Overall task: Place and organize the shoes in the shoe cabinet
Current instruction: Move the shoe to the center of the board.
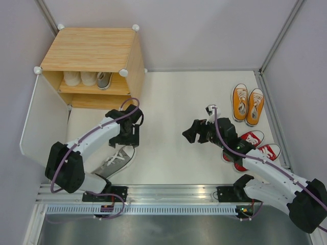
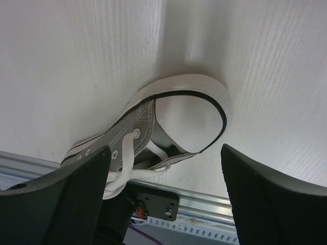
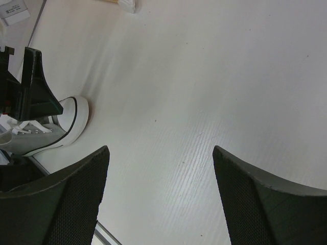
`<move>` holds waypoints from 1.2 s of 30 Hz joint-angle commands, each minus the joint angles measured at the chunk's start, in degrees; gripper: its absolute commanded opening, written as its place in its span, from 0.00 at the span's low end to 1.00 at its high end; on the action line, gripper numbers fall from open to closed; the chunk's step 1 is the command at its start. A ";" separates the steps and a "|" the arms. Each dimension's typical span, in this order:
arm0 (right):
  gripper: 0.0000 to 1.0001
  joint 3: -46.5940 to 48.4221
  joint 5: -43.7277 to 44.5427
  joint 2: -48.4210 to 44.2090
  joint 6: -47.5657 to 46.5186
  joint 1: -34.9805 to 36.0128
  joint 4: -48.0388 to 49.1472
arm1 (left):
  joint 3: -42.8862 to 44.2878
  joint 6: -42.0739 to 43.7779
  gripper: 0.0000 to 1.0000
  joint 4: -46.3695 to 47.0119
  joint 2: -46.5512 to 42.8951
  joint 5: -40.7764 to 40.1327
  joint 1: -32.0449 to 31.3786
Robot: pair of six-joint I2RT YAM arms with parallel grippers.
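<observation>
The light-wood shoe cabinet [image 1: 92, 48] stands at the back left, its white door [image 1: 38, 120] swung open. On its upper shelf are a cream pair [image 1: 80, 78] and one grey shoe [image 1: 104, 79]. A second grey shoe [image 1: 118, 159] [image 2: 179, 115] [image 3: 53, 132] lies on the table under my left gripper [image 1: 124, 140] [image 2: 164, 149], which is open just above it and holds nothing. The orange pair [image 1: 248, 104] and the red pair [image 1: 255, 145] sit at the right. My right gripper [image 1: 193, 133] [image 3: 161, 149] hangs open over bare table.
A metal rail [image 1: 168, 196] with both arm bases runs along the near edge. Grey walls close in the back and both sides. My right arm [image 1: 232, 143] partly covers the red pair. The cabinet's lower shelf [image 1: 94, 101] shows nothing on it.
</observation>
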 commanded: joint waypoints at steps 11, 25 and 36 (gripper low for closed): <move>0.86 0.25 1.11 -2.20 -0.05 -0.15 0.99 | -10.13 -11.62 0.85 2.48 -3.05 -2.69 2.84; 0.86 0.16 2.69 -1.94 -0.14 -0.15 -0.41 | -12.86 -11.36 0.08 4.77 -2.88 -0.14 3.10; 0.86 0.16 3.21 -0.53 -0.05 -0.15 -0.15 | -7.25 -11.54 0.02 10.11 -12.98 3.10 2.93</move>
